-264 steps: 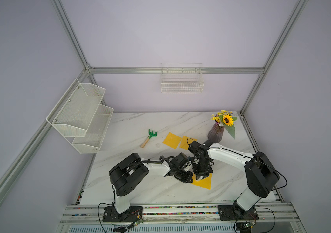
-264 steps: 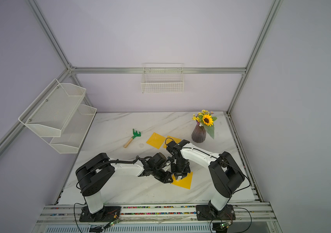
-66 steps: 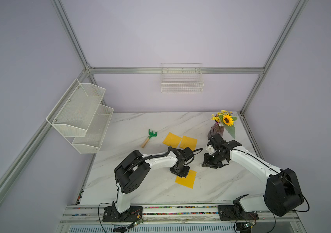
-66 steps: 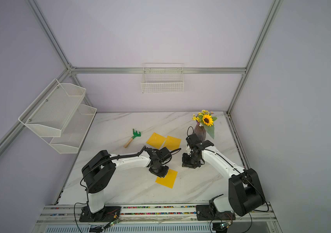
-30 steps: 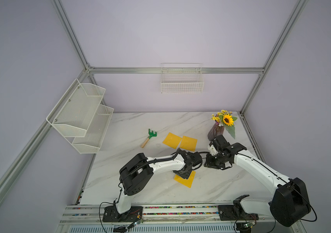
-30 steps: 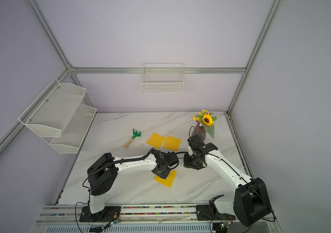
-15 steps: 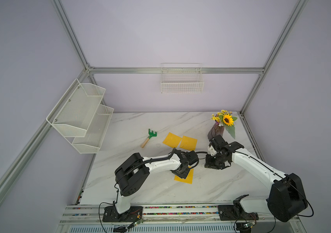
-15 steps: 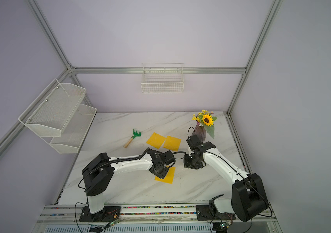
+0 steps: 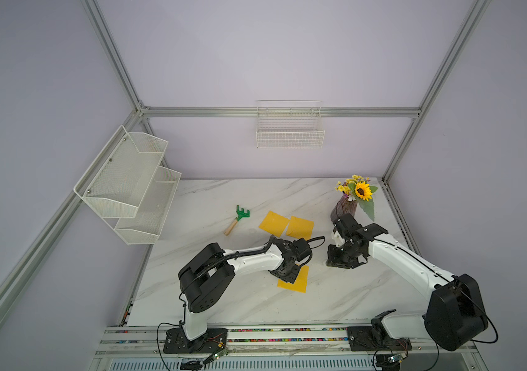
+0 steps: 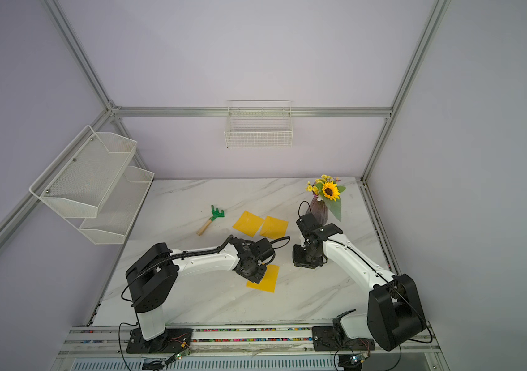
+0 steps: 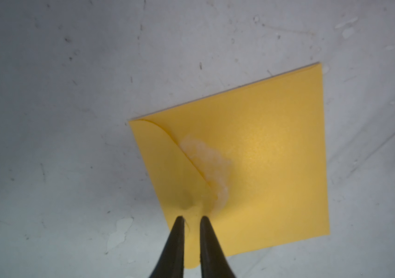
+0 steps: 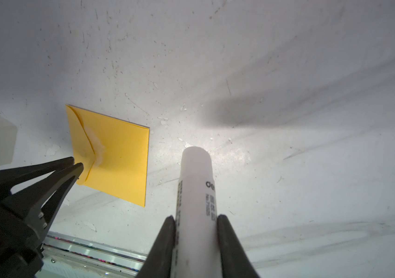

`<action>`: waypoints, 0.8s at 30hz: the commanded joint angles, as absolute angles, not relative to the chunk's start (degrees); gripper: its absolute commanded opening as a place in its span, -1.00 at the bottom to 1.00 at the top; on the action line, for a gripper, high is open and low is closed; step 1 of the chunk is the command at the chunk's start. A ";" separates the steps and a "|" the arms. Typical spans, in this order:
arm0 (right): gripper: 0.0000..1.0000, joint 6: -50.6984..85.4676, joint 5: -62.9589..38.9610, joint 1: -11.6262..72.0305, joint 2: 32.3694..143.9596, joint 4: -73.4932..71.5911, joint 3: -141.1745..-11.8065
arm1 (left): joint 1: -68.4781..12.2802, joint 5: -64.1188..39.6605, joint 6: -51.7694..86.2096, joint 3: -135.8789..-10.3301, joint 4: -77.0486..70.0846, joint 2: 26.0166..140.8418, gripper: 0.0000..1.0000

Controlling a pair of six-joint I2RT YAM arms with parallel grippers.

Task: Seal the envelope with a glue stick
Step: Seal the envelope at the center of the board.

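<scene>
The left gripper (image 11: 191, 219), jaws almost together with nothing between, stood tips-down on the folded flap (image 11: 165, 163) of the yellow envelope (image 11: 276, 156) beside the glue smear (image 11: 208, 163), so nearest for pressing it; the right gripper (image 12: 196, 221) clamped the glue stick (image 12: 195, 173), tip toward the table (image 12: 312, 72), clear of the envelope.

**Print on the glue stick**

In the right wrist view the glue stick (image 12: 195, 192) carries dark print. A little back from its tip stand the bold letters "de", and the rest of the word curves out of sight round the tube. Behind and beside them, lines of small print run lengthwise along the tube, too blurred to read.
</scene>
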State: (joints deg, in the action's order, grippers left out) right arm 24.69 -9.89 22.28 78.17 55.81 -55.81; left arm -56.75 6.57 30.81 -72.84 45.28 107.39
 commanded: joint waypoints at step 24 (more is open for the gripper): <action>-1.00 24.02 -9.67 22.54 78.05 56.86 -56.81 | -59.45 10.71 33.51 -69.17 41.78 107.91 -0.71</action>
State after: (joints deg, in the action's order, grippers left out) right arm 24.34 -9.89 22.28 78.26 56.18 -55.81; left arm -59.48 11.16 33.43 -71.24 43.77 108.29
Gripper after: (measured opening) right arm 0.278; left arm 0.145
